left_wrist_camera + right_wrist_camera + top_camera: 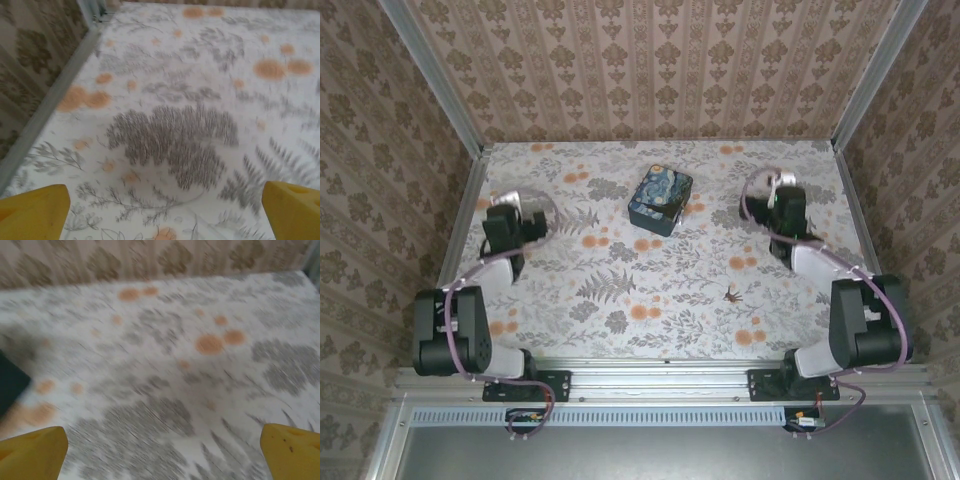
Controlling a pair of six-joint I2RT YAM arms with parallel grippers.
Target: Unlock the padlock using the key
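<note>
The key [731,294] is a tiny dark, spindly piece of metal lying on the flowered table right of centre, nearer the front. A blue swirl-patterned box [660,200] sits at mid-table towards the back, and its dark corner [10,382] shows at the left edge of the right wrist view. The padlock is hidden. My left gripper [523,208] hovers over the left side of the table, open [165,215], with bare tablecloth between its yellow fingertips [35,212]. My right gripper [775,192] hangs right of the box, open [165,452] and holding nothing.
Patterned walls with grey metal rails [460,215] close the table on the left, back and right. The left rail [50,100] runs close beside my left gripper. Floral tablecloth [620,290] lies between the arms, and the right wrist view is blurred.
</note>
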